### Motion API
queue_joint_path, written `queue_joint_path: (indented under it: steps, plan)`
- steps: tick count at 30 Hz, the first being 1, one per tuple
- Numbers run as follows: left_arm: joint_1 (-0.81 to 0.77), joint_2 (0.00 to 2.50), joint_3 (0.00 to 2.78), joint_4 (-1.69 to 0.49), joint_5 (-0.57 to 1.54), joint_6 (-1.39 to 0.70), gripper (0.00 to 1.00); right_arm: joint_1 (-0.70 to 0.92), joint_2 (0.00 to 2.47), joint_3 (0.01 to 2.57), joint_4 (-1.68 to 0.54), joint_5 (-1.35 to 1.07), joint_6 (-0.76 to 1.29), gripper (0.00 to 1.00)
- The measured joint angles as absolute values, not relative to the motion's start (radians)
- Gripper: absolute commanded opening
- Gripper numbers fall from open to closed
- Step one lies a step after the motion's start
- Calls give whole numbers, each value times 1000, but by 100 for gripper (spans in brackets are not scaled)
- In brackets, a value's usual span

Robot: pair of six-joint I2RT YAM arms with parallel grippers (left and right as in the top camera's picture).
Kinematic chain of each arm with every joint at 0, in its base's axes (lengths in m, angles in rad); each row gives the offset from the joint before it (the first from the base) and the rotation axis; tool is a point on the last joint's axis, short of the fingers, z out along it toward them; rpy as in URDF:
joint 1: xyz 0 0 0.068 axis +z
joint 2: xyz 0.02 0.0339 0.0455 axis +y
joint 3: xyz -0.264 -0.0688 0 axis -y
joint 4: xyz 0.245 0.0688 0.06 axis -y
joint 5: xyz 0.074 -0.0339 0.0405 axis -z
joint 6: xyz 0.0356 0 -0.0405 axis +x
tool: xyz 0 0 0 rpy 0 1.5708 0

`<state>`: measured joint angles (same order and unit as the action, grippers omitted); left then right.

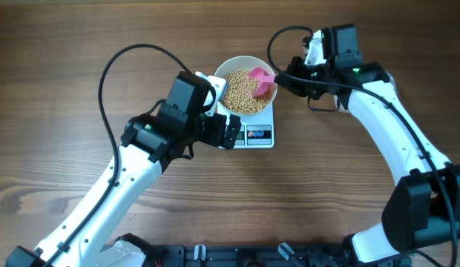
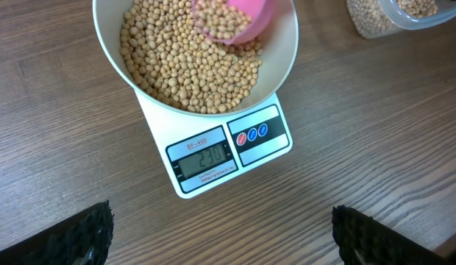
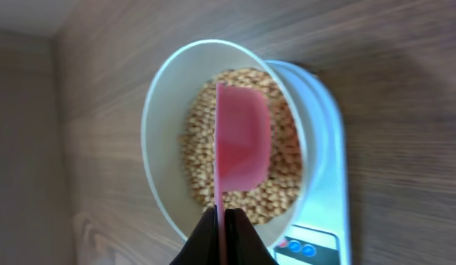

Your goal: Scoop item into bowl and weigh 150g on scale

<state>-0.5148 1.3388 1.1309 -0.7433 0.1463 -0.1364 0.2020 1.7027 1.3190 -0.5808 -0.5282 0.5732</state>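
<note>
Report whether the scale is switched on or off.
On. The scale shows digits on its grey display, with the bowl of beans standing on it.

Tan-yellow beans (image 1: pixel 241 96) lie in a plain white bowl (image 2: pixel 287 51) on a white scale (image 2: pixel 213 125). The scale's near edge carries a grey display (image 2: pixel 204 160) with dark digits, beside red and blue buttons (image 2: pixel 251 135) framed by a dark outline. A solid pink scoop (image 3: pixel 243 143) sits over the beans, against a mid-brown table (image 1: pixel 67 59) streaked with darker wood grain. Both the left arm (image 1: pixel 119 185) and the right arm (image 1: pixel 393 126) are white with black joints and black cables.
</note>
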Motion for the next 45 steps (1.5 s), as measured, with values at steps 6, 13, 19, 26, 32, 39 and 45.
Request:
queue_joint_path:
  steps: [6, 13, 19, 26, 32, 39, 45]
  plan:
    - [-515, 1339, 1131, -743, 146, -136, 100, 200, 1703, 1319, -541, -596, 571, 4]
    - [-515, 1339, 1131, -744, 146, -136, 100, 115, 1649, 1318, -442, -652, 579, 4]
    - [-515, 1339, 1131, -743, 146, -136, 100, -37, 1574, 1319, -295, -855, 646, 4]
    - [-515, 1339, 1131, -743, 146, -136, 100, -136, 1574, 1319, -233, -993, 704, 4]
    - [-515, 1339, 1131, -743, 146, -136, 100, -220, 1574, 1319, -147, -1013, 708, 4]
    - [-515, 1339, 1131, -743, 146, -136, 100, -315, 1574, 1319, -129, -1014, 711, 4]
    - [-515, 1339, 1131, -743, 146, -136, 100, -332, 1574, 1319, -160, -1019, 711, 4]
